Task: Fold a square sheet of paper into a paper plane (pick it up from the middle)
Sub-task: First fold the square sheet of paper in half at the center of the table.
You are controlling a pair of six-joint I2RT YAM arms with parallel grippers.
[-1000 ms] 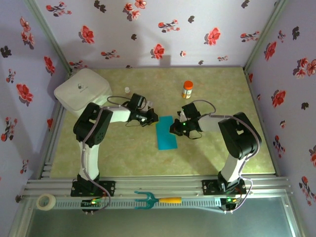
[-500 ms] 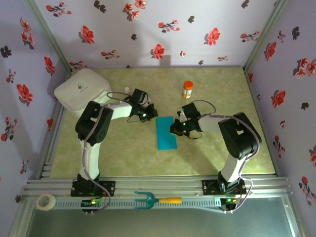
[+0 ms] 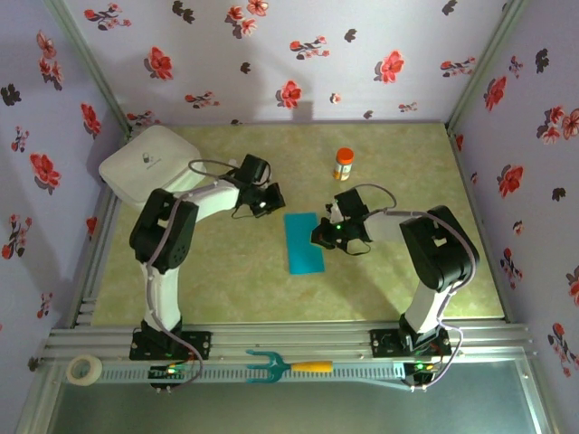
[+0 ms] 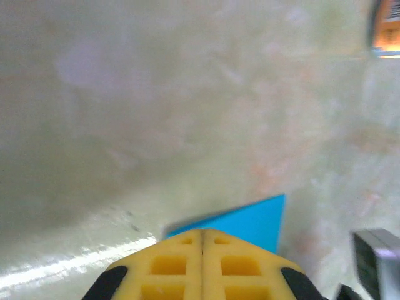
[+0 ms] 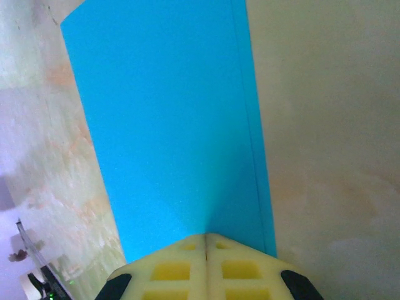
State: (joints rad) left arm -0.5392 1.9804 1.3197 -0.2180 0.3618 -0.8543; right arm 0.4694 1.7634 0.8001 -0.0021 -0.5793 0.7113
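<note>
Nearby, orange bottle (image 3: 344, 165) beyond paper (image 3: 304, 244).

The left gripper (image 4: 202, 232) is covering the near part of the square sheet of paper (image 4: 250, 222), and the right gripper (image 5: 206, 237) is hiding another edge. The orange bottle (image 4: 387, 28) is looking blurry, and the picture's corner is cutting it off.

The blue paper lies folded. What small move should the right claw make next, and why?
Probably open the shut right claw and draw it back from the folded teal sheet: its tip sits at the sheet's edge, where two layers show slightly offset.
</note>
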